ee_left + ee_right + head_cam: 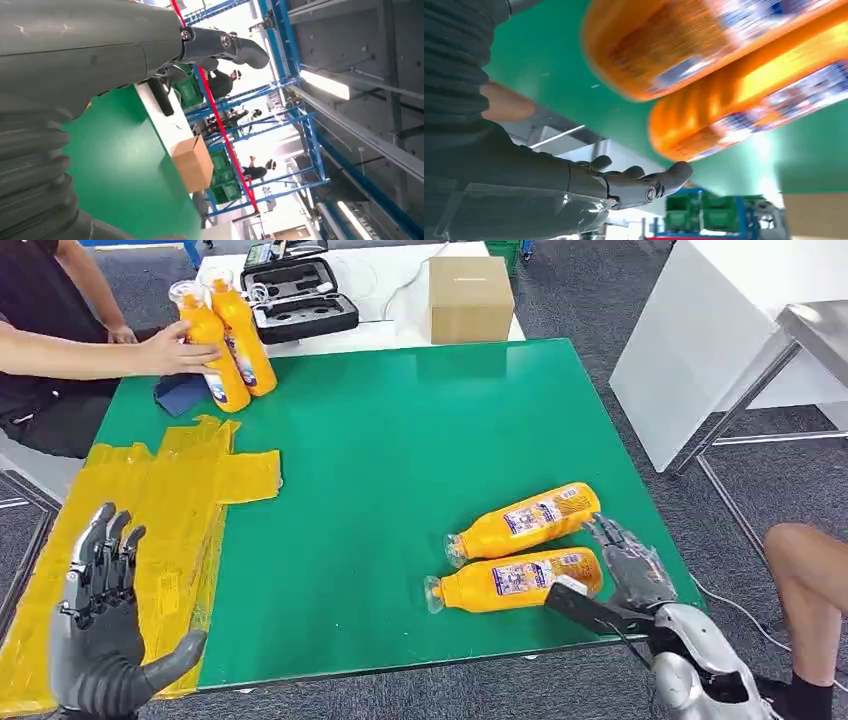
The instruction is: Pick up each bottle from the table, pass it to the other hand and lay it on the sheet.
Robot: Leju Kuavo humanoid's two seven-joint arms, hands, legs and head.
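**Two orange bottles lie by the right robot hand on the green worktop**

The green worktop [400,440] carries a crinkled yellow sheet [170,510] taped over its near left corner. Two orange bottles lie on their sides near the right edge, almost parallel, caps pointing left: the farther bottle [525,521] and the nearer bottle [515,580]. The right robot hand [625,570] sits just beside their bases, fingers spread and released, grasping nothing; in the right wrist view both bottles loom blurred just past its fingertips [674,175]. The left robot hand [105,630] hovers over the yellow sheet, fingers pointing up, apart and empty.

At the far left corner, a person's hand [175,348] grips one of two upright orange bottles [228,335], next to a dark blue cloth [182,395]. Beyond the green surface stands a white table with an open black case [300,295] and a cardboard box [470,298]. The floor is grey carpet [600,300]; a white table with metal legs [740,330] stands to the right. The left wrist view shows blue racking [300,125] and green crates [220,175] behind.
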